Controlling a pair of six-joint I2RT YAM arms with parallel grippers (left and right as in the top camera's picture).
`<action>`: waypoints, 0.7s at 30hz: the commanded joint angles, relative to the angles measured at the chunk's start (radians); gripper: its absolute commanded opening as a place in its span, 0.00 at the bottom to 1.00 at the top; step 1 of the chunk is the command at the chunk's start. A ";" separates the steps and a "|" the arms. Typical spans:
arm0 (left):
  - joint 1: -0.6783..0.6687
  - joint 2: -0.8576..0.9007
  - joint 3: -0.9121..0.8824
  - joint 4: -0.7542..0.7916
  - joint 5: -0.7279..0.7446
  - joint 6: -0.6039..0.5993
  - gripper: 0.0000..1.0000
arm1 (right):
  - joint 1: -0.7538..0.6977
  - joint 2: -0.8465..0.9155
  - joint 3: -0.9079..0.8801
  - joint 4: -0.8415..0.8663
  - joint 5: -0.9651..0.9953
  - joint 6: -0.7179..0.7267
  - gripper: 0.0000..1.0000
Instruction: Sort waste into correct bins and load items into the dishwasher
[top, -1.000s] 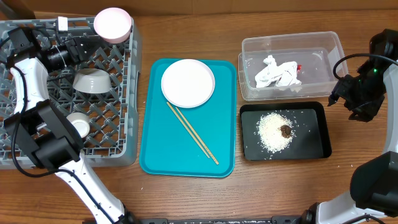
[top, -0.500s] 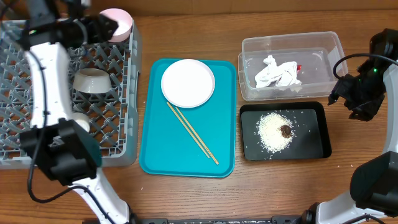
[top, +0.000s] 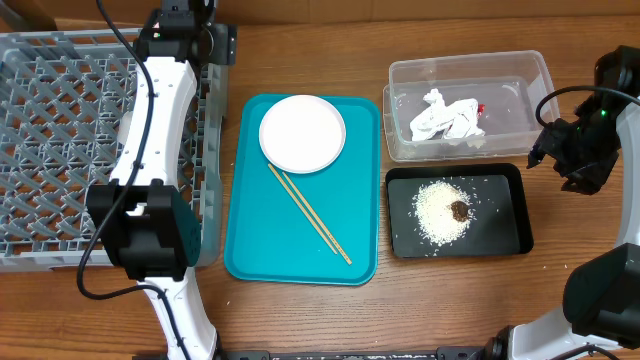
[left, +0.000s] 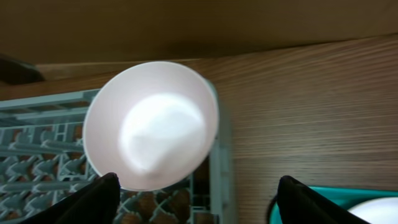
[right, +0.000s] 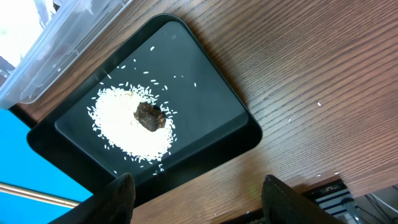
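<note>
Left pincer (left: 200, 198), spread, hovers above the small pink bowl (left: 152, 124), which belongs in the grey lattice plastic rack (left: 37, 130) as dishware; right pincer (right: 200, 200) spread, empty.

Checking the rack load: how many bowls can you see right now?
2: the pink bowl at a corner of the grey rack, in the left wrist view, and a whitish bowl in the rack, partly hidden by the left arm in the overhead view. Overhead, the left arm covers part of the rack, so more may be hidden.

We log pink bowl (left: 151, 124) at grey rack (top: 60, 150) corner; white plate (top: 302, 133), 2 chopsticks (top: 308, 212) on teal tray (top: 250, 230); napkin (top: 447, 117) in clear tub (top: 520, 90); rice (top: 438, 208) with brown bit on black tray (top: 505, 225).
</note>
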 joint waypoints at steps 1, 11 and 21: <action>0.008 0.036 0.005 0.010 -0.082 0.023 0.82 | 0.000 -0.036 -0.001 0.003 0.005 0.001 0.67; 0.009 0.106 0.005 0.016 -0.081 0.046 0.82 | 0.000 -0.036 -0.001 -0.002 0.005 0.001 0.67; 0.009 0.152 0.005 0.021 -0.065 0.050 0.83 | 0.000 -0.036 -0.001 -0.005 0.005 0.001 0.67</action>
